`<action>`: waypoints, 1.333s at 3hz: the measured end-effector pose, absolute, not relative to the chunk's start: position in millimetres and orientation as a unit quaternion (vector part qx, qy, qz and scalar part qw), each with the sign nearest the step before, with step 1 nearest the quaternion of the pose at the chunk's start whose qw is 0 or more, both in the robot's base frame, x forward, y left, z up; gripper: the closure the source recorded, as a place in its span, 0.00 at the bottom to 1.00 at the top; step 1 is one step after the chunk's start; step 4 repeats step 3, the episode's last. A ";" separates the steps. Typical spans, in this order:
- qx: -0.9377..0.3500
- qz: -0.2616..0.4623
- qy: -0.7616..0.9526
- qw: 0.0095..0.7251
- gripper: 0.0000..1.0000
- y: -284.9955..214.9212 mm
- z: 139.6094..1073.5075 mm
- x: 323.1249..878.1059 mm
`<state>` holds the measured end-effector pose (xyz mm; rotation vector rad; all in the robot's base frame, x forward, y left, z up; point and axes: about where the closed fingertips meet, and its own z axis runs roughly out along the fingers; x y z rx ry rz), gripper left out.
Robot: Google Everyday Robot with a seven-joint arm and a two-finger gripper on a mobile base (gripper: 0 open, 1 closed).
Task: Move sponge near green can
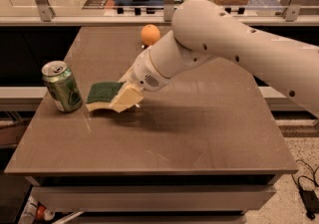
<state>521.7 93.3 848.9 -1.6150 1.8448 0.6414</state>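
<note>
- The gripper point(125, 99) is letting go of the right end of the sponge point(103, 92), low over the left side of the table point(199, 133).
- The sponge, green side up, is just beside the green can point(62, 86), not touching it.
- An orange point(150, 34) lies farther back.

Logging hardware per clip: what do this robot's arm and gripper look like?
The arm is thick, rounded and white, with small dark holes and a dotted grille near the wrist. The gripper, at the sponge, is pale cream. No cables on it show.
</note>
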 end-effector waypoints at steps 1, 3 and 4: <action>-0.609 0.241 0.694 0.299 0.18 94.7 849.5 520.6; -0.611 0.241 0.692 0.299 0.00 96.2 850.2 519.3; -0.611 0.241 0.692 0.299 0.00 96.2 850.2 519.3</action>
